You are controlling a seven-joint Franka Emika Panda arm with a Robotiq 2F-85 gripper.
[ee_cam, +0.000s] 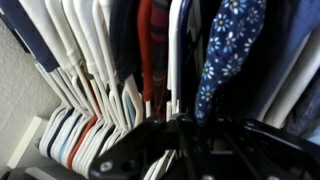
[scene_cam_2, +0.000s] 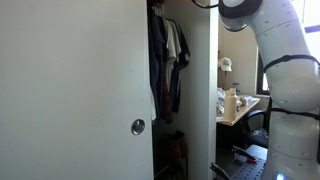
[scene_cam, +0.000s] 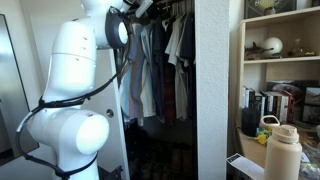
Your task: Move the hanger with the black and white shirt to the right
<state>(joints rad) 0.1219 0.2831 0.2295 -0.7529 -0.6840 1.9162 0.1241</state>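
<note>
Inside a dim closet (scene_cam_2: 198, 100) beside a plain white door (scene_cam_2: 70, 80), the black gripper (ee_cam: 183, 125) sits pinched together among white hangers (ee_cam: 95, 60), beside the navy white-printed shirt (ee_cam: 228, 45).

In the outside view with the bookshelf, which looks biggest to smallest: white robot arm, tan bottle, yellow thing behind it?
1. white robot arm, by far.
2. tan bottle.
3. yellow thing, partly hidden.
The bottle is nearer the camera, so their real sizes stay unsure.

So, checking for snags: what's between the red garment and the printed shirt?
A white hanger hangs between red garment and printed shirt, shown in the wrist view.
</note>
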